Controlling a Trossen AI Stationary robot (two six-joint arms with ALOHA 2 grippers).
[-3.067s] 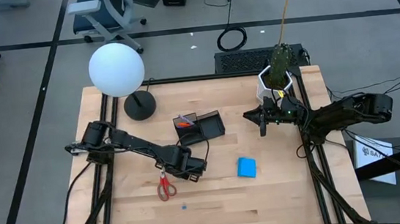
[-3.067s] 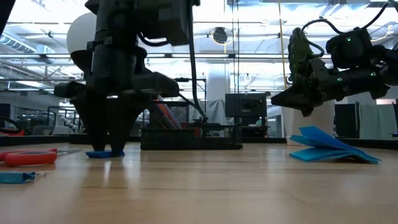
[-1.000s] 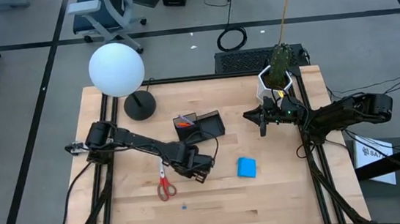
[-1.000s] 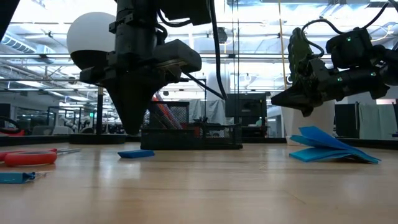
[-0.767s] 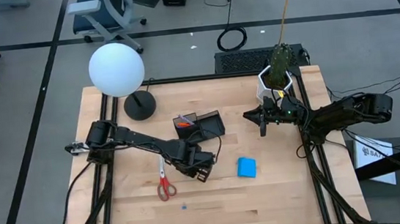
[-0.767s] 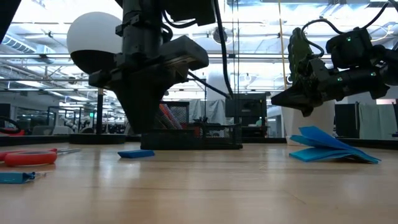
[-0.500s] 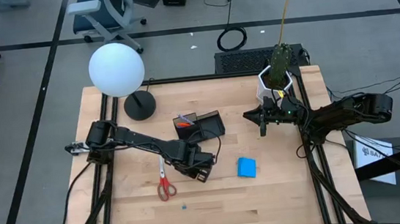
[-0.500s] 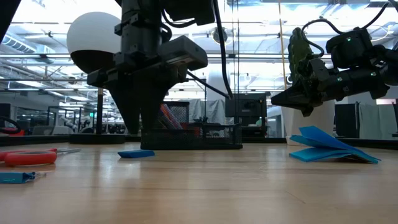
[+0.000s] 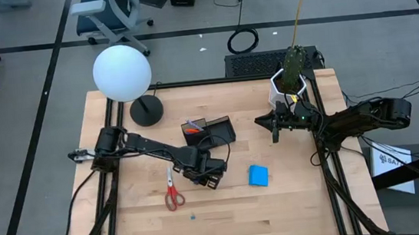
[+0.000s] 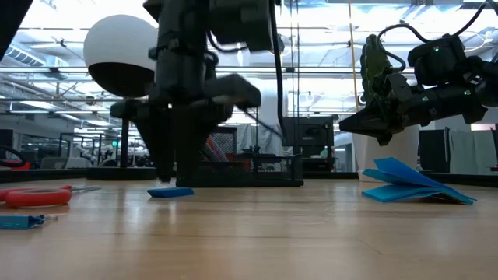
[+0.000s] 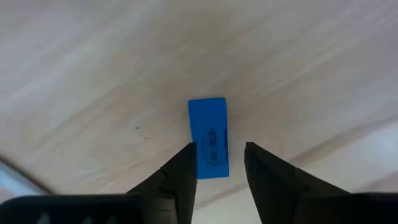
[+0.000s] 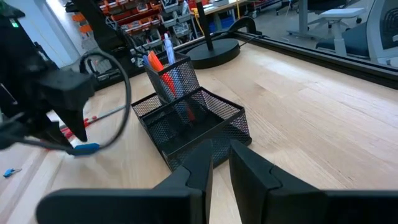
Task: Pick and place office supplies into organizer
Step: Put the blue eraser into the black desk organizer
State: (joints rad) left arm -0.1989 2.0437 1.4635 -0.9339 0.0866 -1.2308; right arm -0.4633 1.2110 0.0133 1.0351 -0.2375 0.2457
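A small blue eraser lies flat on the wooden table, seen in the low view as eraser. My left gripper points straight down over it, open, with one finger on each side of the eraser's near end; whether they touch it does not show. In the high view this gripper hides the eraser. The black mesh organizer holds pens in one compartment. Red-handled scissors and a blue notepad lie on the table. My right gripper waits shut near the plant pot.
A white globe lamp on a black base stands at the far left. A white hexagonal pot with a plant stands at the far right. A tiny blue item lies near the front edge.
My left gripper has shifted a little way over the table, down around the blue eraser. The eraser has moved to the right in the low view.
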